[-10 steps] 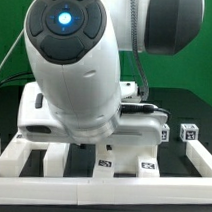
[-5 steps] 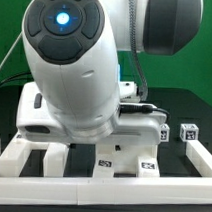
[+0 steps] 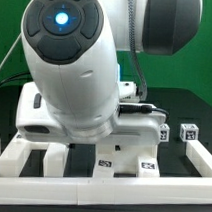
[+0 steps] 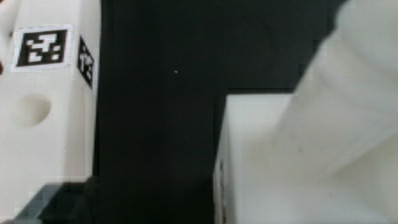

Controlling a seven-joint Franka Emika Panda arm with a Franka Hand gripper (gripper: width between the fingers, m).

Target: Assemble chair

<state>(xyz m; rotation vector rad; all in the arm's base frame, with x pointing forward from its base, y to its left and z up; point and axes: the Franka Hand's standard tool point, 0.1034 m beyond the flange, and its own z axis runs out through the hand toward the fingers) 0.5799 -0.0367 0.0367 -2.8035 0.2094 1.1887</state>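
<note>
White chair parts [image 3: 127, 157] lie near-centre on the surface [image 3: 175, 152], under the arm [image 3: 70, 72]. It hides the gripper, so apart or together I cannot tell. Any low sideways sweep could knock parts askew.

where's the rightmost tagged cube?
Exterior view's right, on the black table: the cube sits beside a second cube, right of the robot arm, behind the white rail.

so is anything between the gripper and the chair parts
Nothing visible does. In the wrist view only bare black table lies between the tagged chair part and the blurred white part. The arm hides the gripper itself in the exterior view.
</note>
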